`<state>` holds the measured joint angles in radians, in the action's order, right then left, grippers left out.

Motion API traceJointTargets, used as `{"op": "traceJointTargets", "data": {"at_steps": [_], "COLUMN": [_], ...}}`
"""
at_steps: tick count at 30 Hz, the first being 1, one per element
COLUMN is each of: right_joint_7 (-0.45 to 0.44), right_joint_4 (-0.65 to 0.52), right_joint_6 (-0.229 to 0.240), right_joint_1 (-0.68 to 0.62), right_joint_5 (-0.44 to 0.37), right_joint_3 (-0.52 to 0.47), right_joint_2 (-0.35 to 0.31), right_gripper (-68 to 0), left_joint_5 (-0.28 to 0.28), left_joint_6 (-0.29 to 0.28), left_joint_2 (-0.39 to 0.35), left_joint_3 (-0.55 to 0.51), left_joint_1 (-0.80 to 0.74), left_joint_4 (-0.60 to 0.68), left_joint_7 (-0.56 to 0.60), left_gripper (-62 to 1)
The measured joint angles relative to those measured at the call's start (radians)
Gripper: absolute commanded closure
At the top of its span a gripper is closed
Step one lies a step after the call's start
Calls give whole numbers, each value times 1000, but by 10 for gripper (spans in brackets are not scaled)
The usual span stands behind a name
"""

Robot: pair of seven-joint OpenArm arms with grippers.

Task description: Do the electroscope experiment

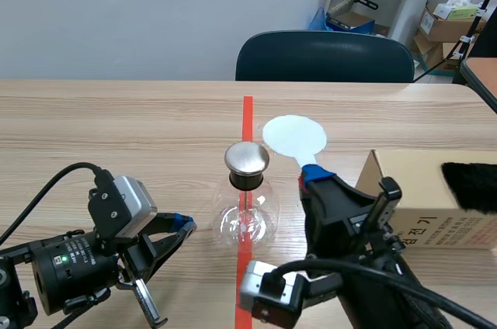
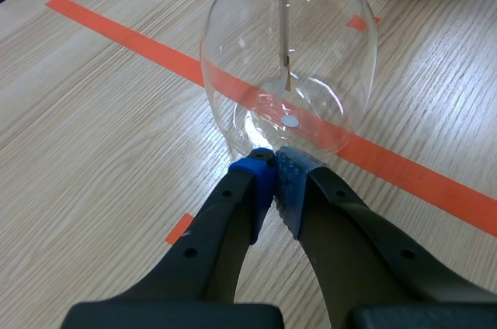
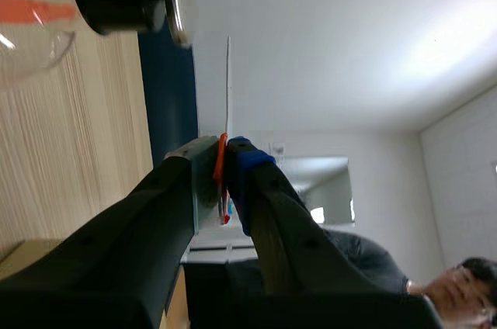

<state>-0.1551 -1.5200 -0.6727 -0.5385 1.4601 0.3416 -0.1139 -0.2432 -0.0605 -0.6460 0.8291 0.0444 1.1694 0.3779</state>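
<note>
We find the electroscope (image 1: 247, 216), a clear glass flask with a black stopper and a metal cap (image 1: 247, 157), standing on the surface directly ahead of the left jaws, astride the orange tape line (image 2: 124, 38). The left jaws are pressed together on nothing, with their tips at the foot of the glass. We judge that they sit low there to steady the flask or to leave the cap free. Inside the bulb a thin rod (image 2: 283, 19) hangs straight down. We cannot tell whether any leaf is deflected.

The right jaws are pinching the short handle (image 3: 221, 166) of a white disc (image 1: 293, 136), which stands out ahead of them, near the cap but apart from it. Held by the handle, the disc's face goes untouched, which we take to be the point: any charge on it is spared. To the outer side of the right jaws lies a cardboard box (image 1: 419, 193) with a black furry cloth (image 1: 470, 185) on top, likely the rubbing material. We judge that drawing the disc away from the cap is the step in hand.
</note>
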Motion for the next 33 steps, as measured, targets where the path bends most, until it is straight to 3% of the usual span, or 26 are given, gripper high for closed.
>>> {"op": "traceJointTargets", "data": {"at_steps": [8,17,23,33], "right_joint_7": [241,403,397,126], "right_joint_4": [0,0,0,0], "right_joint_6": [0,0,0,0], "right_joint_1": [0,0,0,0], "right_joint_5": [0,0,0,0], "right_joint_3": [0,0,0,0], "right_joint_2": [0,0,0,0], "right_gripper": [-18,-18,-18,-18], "left_joint_5": [0,0,0,0], "left_joint_6": [0,0,0,0], "left_joint_2": [0,0,0,0], "left_joint_3": [0,0,0,0], "left_joint_1": [0,0,0,0], "left_joint_4": [0,0,0,0], "left_joint_7": [0,0,0,0], "left_gripper": [-12,-12,-12,-12]}}
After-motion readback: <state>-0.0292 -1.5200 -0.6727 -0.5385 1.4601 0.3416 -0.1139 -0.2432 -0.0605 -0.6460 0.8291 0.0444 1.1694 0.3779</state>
